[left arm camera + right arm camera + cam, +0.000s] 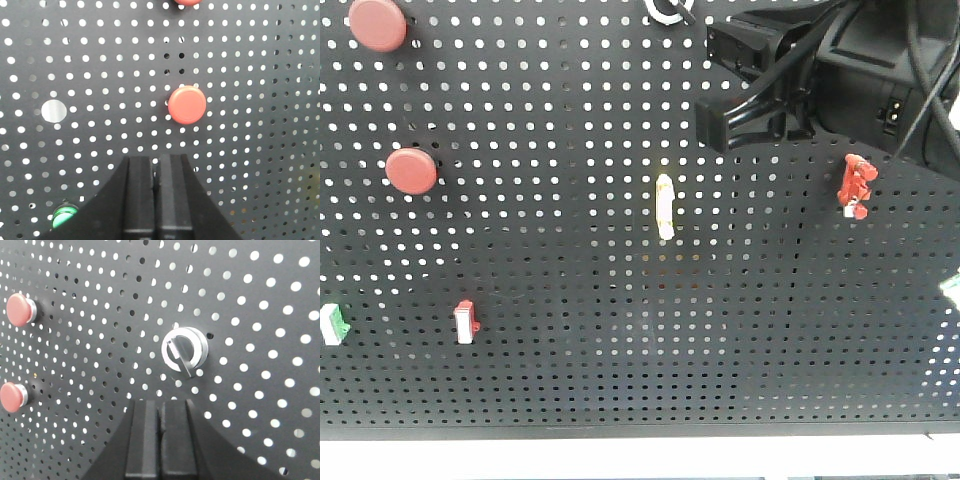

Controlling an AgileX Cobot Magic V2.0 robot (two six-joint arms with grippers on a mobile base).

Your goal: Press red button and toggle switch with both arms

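Observation:
Two red buttons sit on the black pegboard, an upper one [377, 22] and a lower one [411, 170]. In the left wrist view one red button [186, 104] lies just above and right of my left gripper [156, 159], which is shut and empty, apart from it. My right gripper [160, 402] is shut and empty, just below a silver rotary switch [184, 350] with its lever pointing down-right. Both red buttons [20, 309] show at that view's left. The right gripper [710, 125] shows at the top right of the front view. The left gripper does not show there.
A yellow toggle [665, 205] stands mid-board. A red lever clamp [856, 185] is at the right, a small red-and-white rocker [466, 321] and a green-and-white one [332, 323] at the lower left. A green button [64, 216] lies lower left of the left gripper.

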